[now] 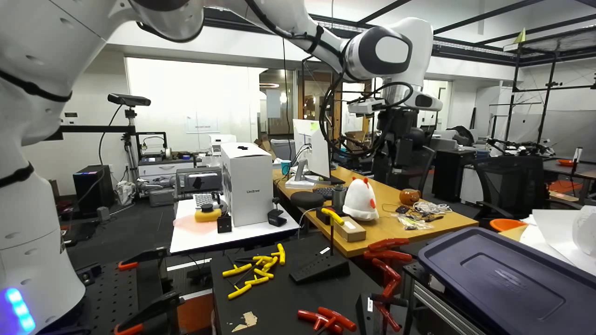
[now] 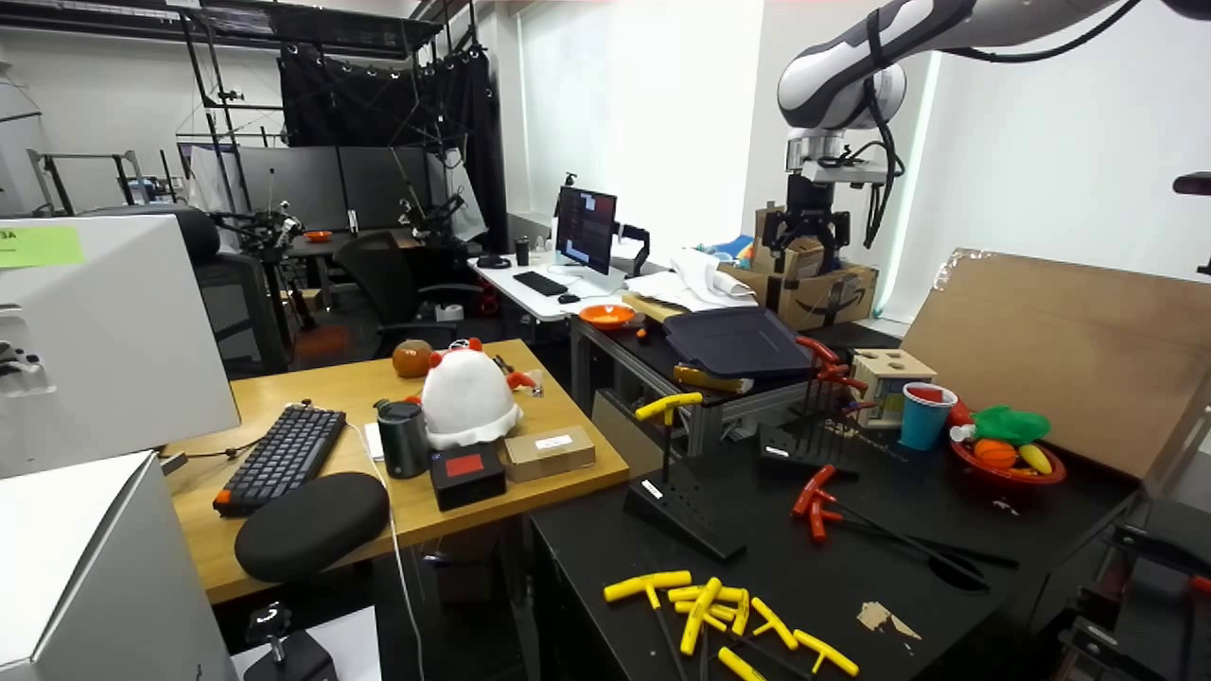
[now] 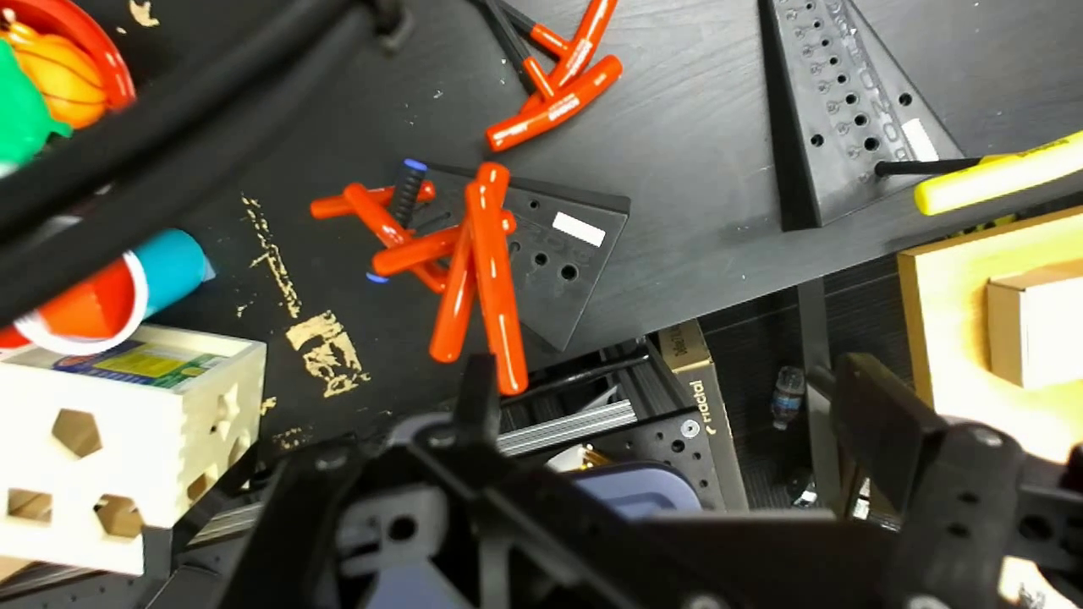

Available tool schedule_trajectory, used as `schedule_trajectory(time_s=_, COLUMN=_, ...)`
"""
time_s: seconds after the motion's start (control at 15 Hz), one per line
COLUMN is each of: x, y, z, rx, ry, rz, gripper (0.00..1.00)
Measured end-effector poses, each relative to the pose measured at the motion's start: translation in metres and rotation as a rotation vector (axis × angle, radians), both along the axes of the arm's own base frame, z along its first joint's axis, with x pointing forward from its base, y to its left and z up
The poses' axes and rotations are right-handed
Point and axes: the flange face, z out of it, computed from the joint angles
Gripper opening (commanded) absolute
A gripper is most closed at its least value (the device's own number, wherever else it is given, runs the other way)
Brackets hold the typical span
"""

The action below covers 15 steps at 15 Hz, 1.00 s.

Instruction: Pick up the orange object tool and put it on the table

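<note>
Gripper (image 2: 805, 257) is suspended, jaws parted; orange-red T-handle tools (image 2: 818, 350) are seated in the right-hand stand (image 2: 783, 452), apart from the wooden table (image 2: 355, 380).

There is one claw (image 3: 675, 385). There are two black holders (image 3: 541, 306). Two orange-red tools (image 3: 554, 103) lie loose, and at least five more stand in a holder; they cross over, so the full count is hard to tell. One black tool with blue ends (image 3: 407, 193) is with them. One yellow tool (image 2: 668, 405) stands up, and six or more lie in a pile. The wooden counter (image 2: 558, 407) has one keyboard (image 2: 287, 459), one white plush toy (image 2: 468, 397), one brown box (image 2: 551, 454), one black box (image 2: 467, 482) and one dark cup (image 2: 405, 440). The black counter (image 2: 795, 567) has one red bowl (image 2: 1003, 479), one orange ball (image 2: 995, 452), one blue cup (image 2: 922, 421) and one wooden box with holes (image 3: 127, 461).
</note>
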Motion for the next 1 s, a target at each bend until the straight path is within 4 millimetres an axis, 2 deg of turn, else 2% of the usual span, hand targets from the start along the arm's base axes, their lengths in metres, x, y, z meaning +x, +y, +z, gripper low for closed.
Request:
schedule_trajectory(time_s=0.67, x=0.003, y=-0.026, z=-0.026, rx=0.037, ry=0.042, rz=-0.041, gripper=1.00)
schedule_trajectory(time_s=1.0, x=0.001, y=-0.040, z=-0.051, rx=0.065, ry=0.084, rz=-0.038, gripper=1.00)
